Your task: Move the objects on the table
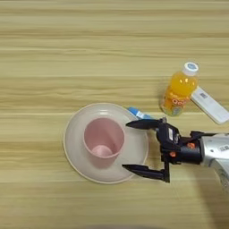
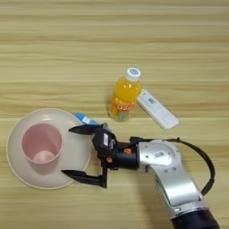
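A pale pink cup stands upright in the middle of the pinkish-beige plate on the wooden table. My right gripper is open just right of the cup, one black finger over the plate's far right rim and the other over its near right rim. Nothing sits between the fingers, and the cup is a little to their left. The orange-drink bottle with its white cap stands upright behind the gripper, to the right. In the right eye view the cup and gripper appear further left.
A flat white bar-shaped device lies just right of the bottle. A small blue and white item lies at the plate's far right rim, partly behind the upper finger. The silver forearm comes in from the bottom right.
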Action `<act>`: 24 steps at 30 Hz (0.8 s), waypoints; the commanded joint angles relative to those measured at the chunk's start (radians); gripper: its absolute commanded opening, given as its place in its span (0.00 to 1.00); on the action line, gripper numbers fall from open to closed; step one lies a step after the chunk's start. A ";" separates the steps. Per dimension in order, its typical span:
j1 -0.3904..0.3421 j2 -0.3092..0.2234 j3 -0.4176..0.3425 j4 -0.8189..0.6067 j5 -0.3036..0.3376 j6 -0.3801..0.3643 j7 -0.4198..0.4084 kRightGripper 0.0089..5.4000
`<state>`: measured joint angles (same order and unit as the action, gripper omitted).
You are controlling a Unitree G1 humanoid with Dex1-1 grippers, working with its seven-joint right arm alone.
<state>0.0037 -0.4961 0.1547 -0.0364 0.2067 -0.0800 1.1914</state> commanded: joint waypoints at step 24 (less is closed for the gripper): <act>-0.075 0.090 0.091 -0.034 -0.016 0.002 -0.093 1.00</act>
<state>-0.0145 -0.4082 0.2531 -0.0392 0.1910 -0.0711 1.1389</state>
